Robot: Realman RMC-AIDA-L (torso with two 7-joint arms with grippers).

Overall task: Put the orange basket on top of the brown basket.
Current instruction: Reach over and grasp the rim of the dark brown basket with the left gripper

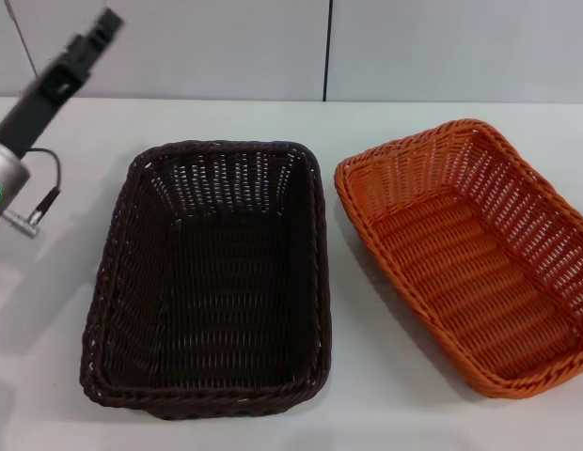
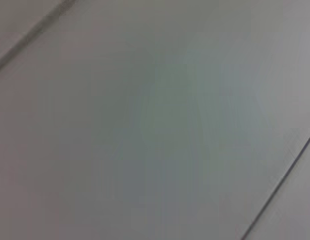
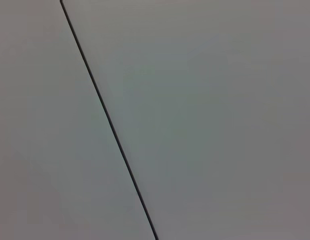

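The orange basket lies empty on the white table at the right in the head view, turned a little askew. The brown basket lies empty at the middle left, beside it and apart from it. My left gripper is raised at the far upper left, well away from both baskets. My right gripper is out of view. Both wrist views show only plain grey panels with a dark seam, no basket.
The white table carries both baskets. A grey panelled wall stands behind it. My left arm's body with a cable and a green light hangs at the left edge.
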